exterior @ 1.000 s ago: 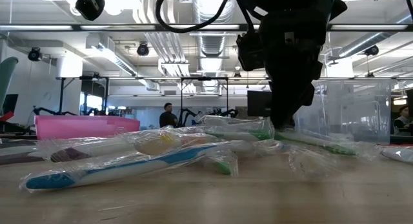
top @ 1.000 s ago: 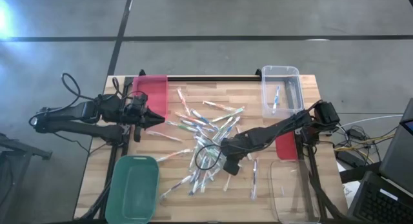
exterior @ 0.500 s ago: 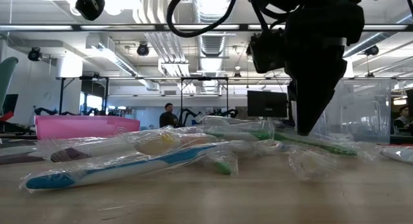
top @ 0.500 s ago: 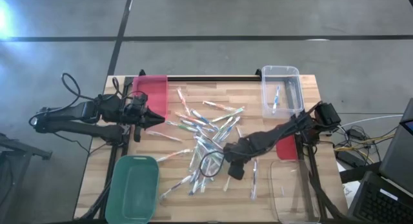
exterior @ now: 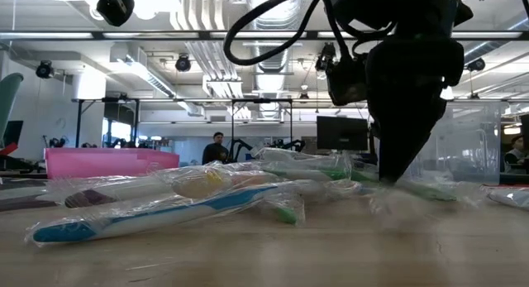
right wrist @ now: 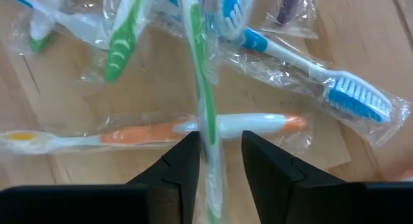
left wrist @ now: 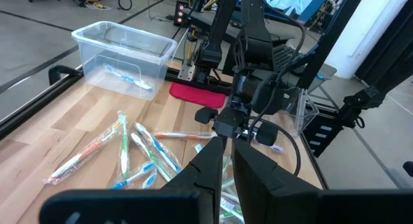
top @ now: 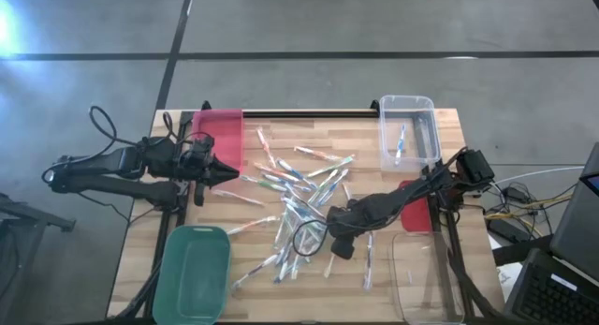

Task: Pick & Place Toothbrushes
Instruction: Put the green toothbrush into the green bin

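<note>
- From above, we see the toothbrushes (top: 298, 201) scattered in wrappers over the middle of the wooden table (top: 281, 128), with one more lying inside the clear bin (top: 406, 128) at the far right. The right gripper (top: 339, 244) is down at the near edge of the pile; the left gripper (top: 227, 172) waits by the pink bin (top: 221, 130), fingers together. A green bin (top: 192, 273) sits at the near left.
- At table height, we see the right gripper (exterior: 391, 173) pointing down onto the wrapped toothbrushes (exterior: 207, 196); we cannot tell its finger spacing here.
- In the left wrist view, we see that arm's own fingers (left wrist: 206, 169) nearly closed on nothing, and the right arm (left wrist: 258, 88) bent over the pile (left wrist: 139, 150).
- In the right wrist view, we see its fingers (right wrist: 184, 159) apart, one on either side of a green-and-white toothbrush (right wrist: 205, 114); whether they touch it we cannot tell. An orange toothbrush (right wrist: 161, 130) lies crosswise beneath it.
</note>
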You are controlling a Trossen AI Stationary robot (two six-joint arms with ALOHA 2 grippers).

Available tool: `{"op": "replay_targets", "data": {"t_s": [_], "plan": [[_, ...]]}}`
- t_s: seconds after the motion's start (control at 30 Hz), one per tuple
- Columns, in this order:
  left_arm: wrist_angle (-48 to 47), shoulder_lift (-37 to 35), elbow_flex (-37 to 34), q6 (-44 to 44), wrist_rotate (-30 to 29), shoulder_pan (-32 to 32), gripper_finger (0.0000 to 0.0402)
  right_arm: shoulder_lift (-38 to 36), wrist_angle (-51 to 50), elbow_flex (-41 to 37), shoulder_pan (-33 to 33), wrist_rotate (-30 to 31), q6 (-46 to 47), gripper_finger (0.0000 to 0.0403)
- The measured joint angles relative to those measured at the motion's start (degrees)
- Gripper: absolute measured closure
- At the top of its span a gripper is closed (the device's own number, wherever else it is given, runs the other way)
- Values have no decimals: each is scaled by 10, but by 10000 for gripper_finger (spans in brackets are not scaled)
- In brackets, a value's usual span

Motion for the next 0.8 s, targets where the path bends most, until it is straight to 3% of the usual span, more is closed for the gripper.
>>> {"op": "replay_targets", "data": {"t_s": [0.17,0.4,0.6,0.8], "plan": [[0,0,0,0,0,0,362,0,3,-9,0,0,0,318],[0,0,0,0,0,0,362,-2,5,4,0,-5,-2,383],[0,0,0,0,0,0,362,-34,-2,32,0,-36,0,380],[0,0,0,0,0,1,362,-98,-70,83,12,-41,40,380]]}}
